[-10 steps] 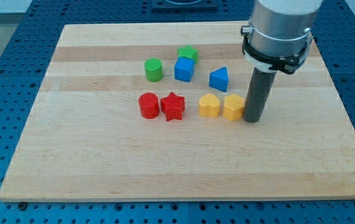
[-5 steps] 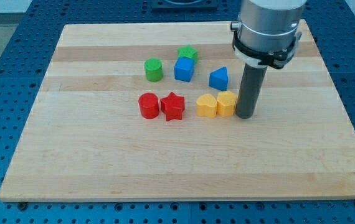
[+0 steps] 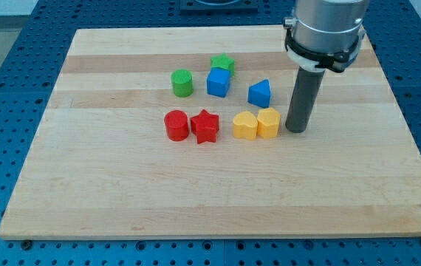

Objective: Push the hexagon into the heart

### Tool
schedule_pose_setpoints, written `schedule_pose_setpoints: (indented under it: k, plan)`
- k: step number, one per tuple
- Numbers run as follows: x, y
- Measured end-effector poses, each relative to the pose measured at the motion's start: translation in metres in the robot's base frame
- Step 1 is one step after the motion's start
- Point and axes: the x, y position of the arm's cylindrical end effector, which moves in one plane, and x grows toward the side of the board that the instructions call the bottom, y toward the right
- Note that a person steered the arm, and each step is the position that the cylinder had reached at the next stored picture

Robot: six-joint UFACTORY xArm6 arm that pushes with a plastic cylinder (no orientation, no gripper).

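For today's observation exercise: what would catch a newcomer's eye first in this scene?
The thick dark rod coming down from the view's top right, my tip resting just right of the yellow hexagon. That hexagon sits pressed against the yellow heart mid-board, with the red star further left.

yellow hexagon (image 3: pixel 269 123), yellow heart (image 3: pixel 245 125), dark rod (image 3: pixel 301 101)

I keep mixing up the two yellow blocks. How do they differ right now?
The yellow hexagon has flat facets; the yellow heart is rounded and lobed. The hexagon sits on the view's right, nearer my tip; the heart lies on the view's left, towards the red star. Both are yellow and touch.
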Motion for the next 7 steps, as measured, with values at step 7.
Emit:
schedule_pose_setpoints:
  k: [7]
  plan:
    - [0.014,0.002]
